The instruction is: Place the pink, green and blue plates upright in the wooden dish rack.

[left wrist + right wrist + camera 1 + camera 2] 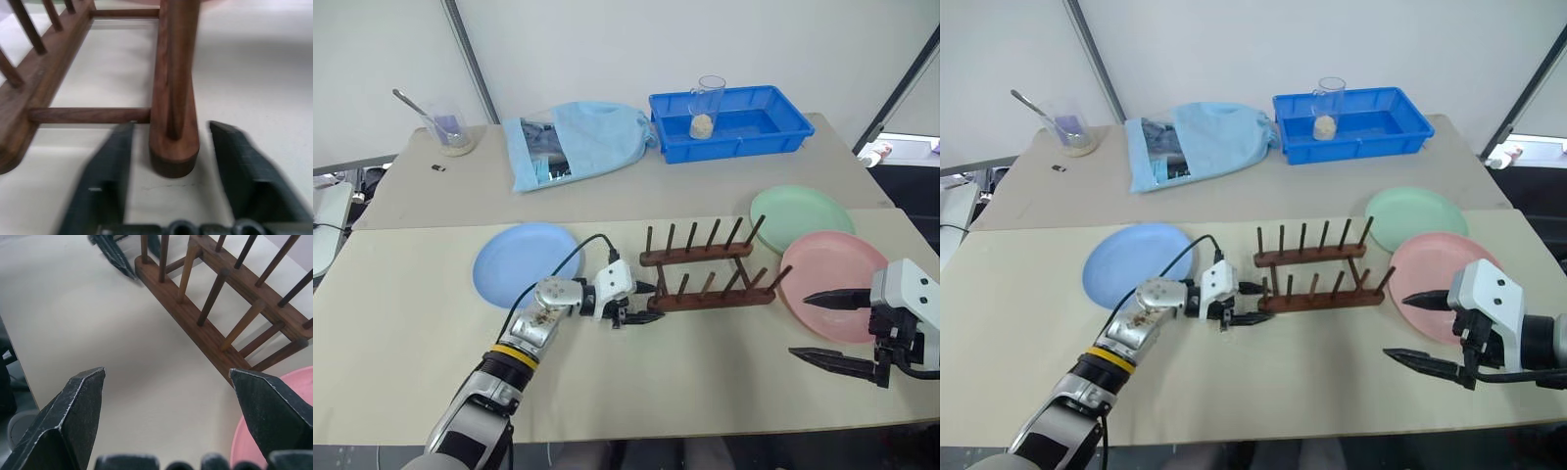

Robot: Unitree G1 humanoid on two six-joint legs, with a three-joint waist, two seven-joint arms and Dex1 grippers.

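While the dark wooden rack (707, 266) stands empty, its thin pegs upright, we see the left gripper (643, 303) at its near rail end, fingers parted on either side of the rail without clamping it. Behind that arm lies the blue plate (524, 262). Our right gripper (834, 329) hangs wide open, holding nothing, partly covering the pink plate (827, 282); beyond sits the green plate (800, 216).

Left arm (524, 338): silver-grey casing, yellow band and black ring, black cable looping to a white wrist block. Left gripper (648, 302) and right gripper (824, 328): two black pointed fingers; right has a white housing.
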